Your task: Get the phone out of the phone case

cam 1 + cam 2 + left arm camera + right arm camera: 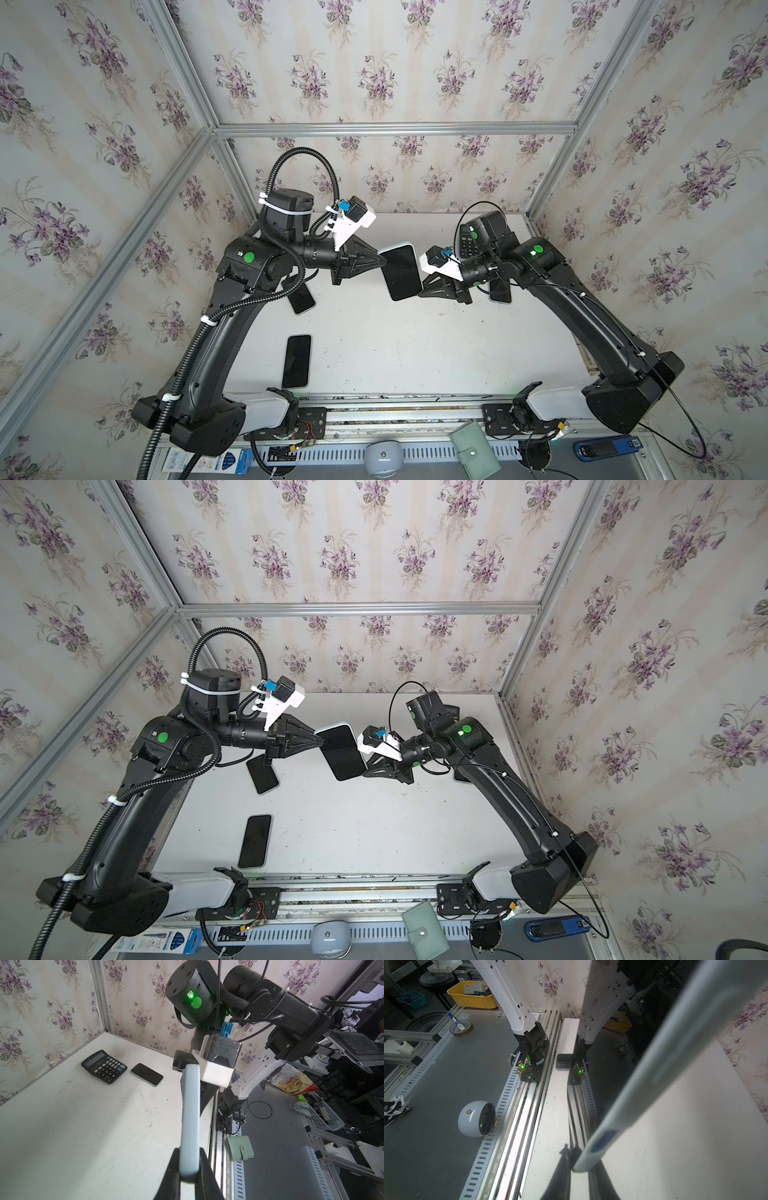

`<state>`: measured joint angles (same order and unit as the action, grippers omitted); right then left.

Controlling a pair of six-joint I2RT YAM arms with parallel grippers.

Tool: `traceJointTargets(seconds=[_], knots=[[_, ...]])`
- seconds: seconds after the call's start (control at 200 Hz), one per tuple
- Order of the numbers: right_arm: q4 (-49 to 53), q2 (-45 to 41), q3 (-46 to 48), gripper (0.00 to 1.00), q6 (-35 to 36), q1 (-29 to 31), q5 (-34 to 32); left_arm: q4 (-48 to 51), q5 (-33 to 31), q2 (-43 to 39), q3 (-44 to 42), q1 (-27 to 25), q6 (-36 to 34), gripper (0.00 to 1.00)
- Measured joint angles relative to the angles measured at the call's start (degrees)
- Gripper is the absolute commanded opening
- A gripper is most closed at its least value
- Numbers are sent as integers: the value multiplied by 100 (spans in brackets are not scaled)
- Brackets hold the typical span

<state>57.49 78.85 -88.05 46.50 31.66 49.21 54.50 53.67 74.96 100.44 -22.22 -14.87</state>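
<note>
Phone (400,274), dark screen up, sits in pale blue phone case (190,1118), held off the white table (395,353) at frame centre in both top views. Left gripper (383,262) is clamped on the case's upper left edge, one finger on each face. Right gripper (420,289) has its jaws closing at the lower right corner, with a small gap still visible in the right wrist view. Spare phone (297,360) lies flat at lower left of the table. Second spare phone (302,298) is partly under the left arm. Calculator (467,247) is right of centre, behind the right wrist.
</note>
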Motion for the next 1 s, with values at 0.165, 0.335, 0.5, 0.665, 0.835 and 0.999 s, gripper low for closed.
traceJointTargets(seconds=[0.165, 0.335, 0.5, 0.665, 0.835, 0.999], knots=[[81, 9, 0, 9, 138, 289, -243, 74, 127, -9, -11, -11, -85, 0], [42, 7, 0, 8, 302, 354, -474, 74, 125, 4, -33, -50, -83, 0], [11, 7, 0, 9, 345, 387, -579, 11, 107, 26, -44, -109, -61, 0], [-15, 7, 2, 11, 348, 468, -739, -162, 116, 107, -35, -181, 63, 0], [-125, 31, 4, 13, 409, 581, -848, -483, 225, 223, -35, -188, 330, 0], [-260, 52, 11, 13, 654, 664, -1003, -758, 299, 398, 15, -214, 699, 0]])
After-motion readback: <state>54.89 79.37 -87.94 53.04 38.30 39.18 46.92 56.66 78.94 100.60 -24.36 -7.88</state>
